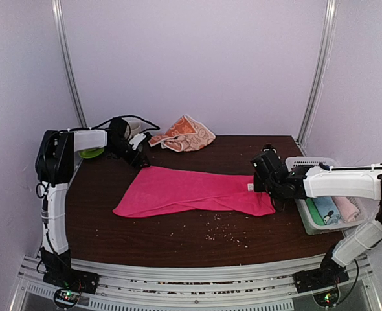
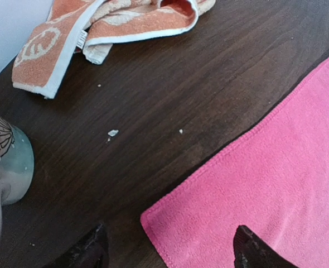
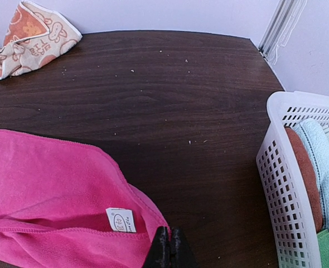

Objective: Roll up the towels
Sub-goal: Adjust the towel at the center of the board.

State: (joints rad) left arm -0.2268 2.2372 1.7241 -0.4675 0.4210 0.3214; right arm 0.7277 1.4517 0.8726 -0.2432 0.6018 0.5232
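At the far left, the left gripper point(image 1: 136, 146) hangs over the back corner of the dark brown wood-grain table point(image 1: 146, 236), its jaws spread wide and holding nothing (its wrist view shows only the right fingertip over the near corner of the spread cloth). A grey-green glazed ceramic mug point(image 2: 5, 162) stands just beside it. Further back, the orange-peach towel with white bunny-face prints point(image 1: 184, 134) lies crumpled at the table's rear edge, close beside the left gripper. In the middle, the plain hot-pink towel point(image 1: 191, 191) is spread out flat and unrolled, with its right end folded over itself and a small white label point(image 3: 121, 219) showing there. Pale crumbs point(image 1: 220, 227) are scattered in front of it. The right gripper point(image 1: 269, 188) sits at that folded right corner with its jaws pressed together on the pink cloth. At the far right, a white slotted plastic basket point(image 3: 281, 184) holds rolled cloths in light blue, pale pink and green.
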